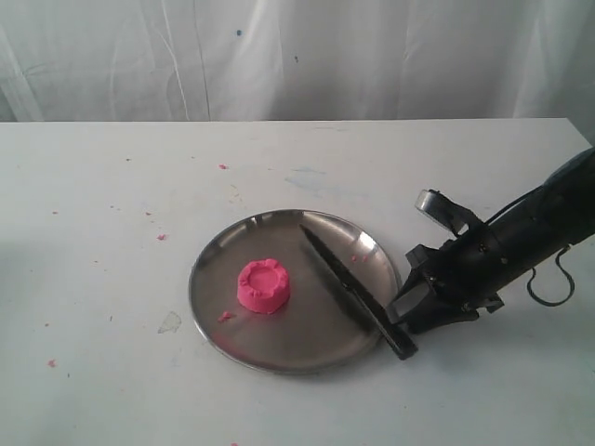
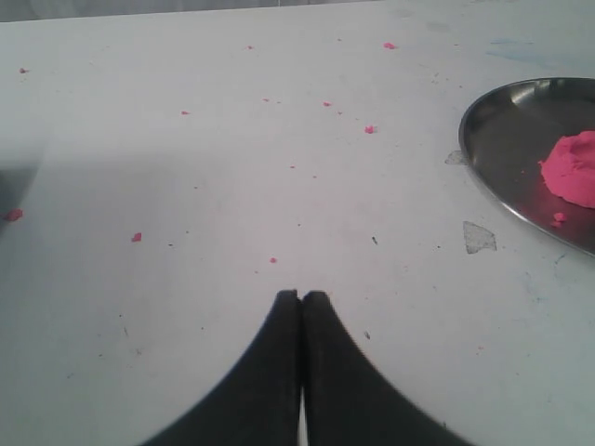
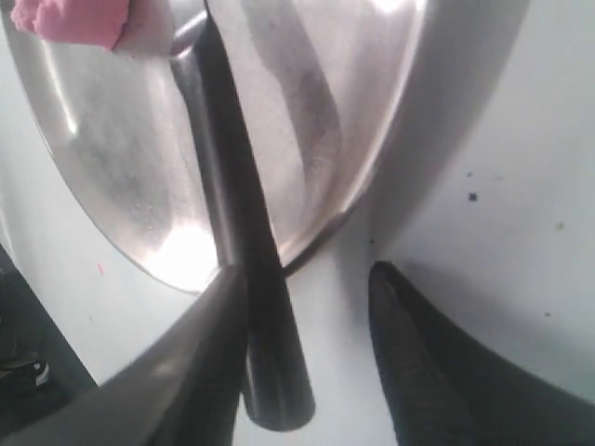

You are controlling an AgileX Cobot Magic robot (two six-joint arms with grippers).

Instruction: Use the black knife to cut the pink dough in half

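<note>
Soft, even light washes the white tabletop (image 1: 112, 279) pale. The steel plate (image 3: 139, 186) glares in the right wrist view, where the close right claw (image 3: 310, 274) blurs. Grey shadow dims part of the left wrist view.

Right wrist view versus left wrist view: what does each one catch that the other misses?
Only the right wrist view: the knife, its handle between the open jaws of the right gripper, close beside one of them. Only the left wrist view: the left gripper, jaws shut, above a stretch of table strewn with crumbs. Both: the plate and part of the dough.
</note>
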